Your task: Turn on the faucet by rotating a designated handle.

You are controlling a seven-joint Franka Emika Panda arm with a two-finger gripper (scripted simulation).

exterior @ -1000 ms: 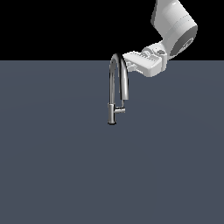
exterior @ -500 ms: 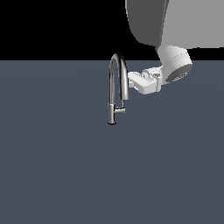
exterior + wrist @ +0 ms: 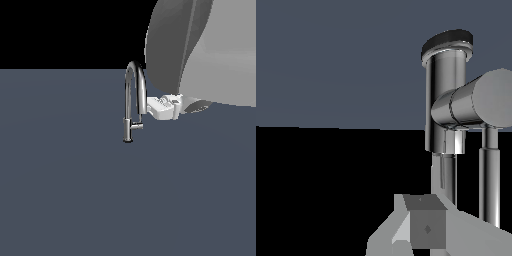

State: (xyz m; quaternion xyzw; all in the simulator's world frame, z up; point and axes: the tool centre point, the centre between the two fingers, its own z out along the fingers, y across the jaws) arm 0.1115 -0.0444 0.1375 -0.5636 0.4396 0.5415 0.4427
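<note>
Standing on a flat blue-grey floor (image 3: 65,200), the faucet (image 3: 131,100) is a slim chrome tap with a tall arched spout rising from a short upright base. Its handle (image 3: 137,126), a small chrome stub, sticks out sideways from the lower body toward the exterior view's right.

The gripper (image 3: 150,106) comes in from that same side, white and blocky, its tip just beside the descending leg of the spout and a little above the handle. Whether the tip touches the chrome cannot be told. The jaw state cannot be told either: the exterior view shows the fingers as one pale block, and the wrist view shows only one grey finger (image 3: 426,227) at the picture's edge.

From the wrist camera the handle (image 3: 478,100) appears large and close, a round-ended cylinder ahead of the jaws, with the faucet (image 3: 445,90) body behind it and the thin spout tube alongside.

Behind the jaws, the robot arm (image 3: 200,55) fills the upper part of the exterior view's right as a broad grey mass. Ahead of the jaws, beyond the faucet, the floor runs flat to a straight horizon against black.
</note>
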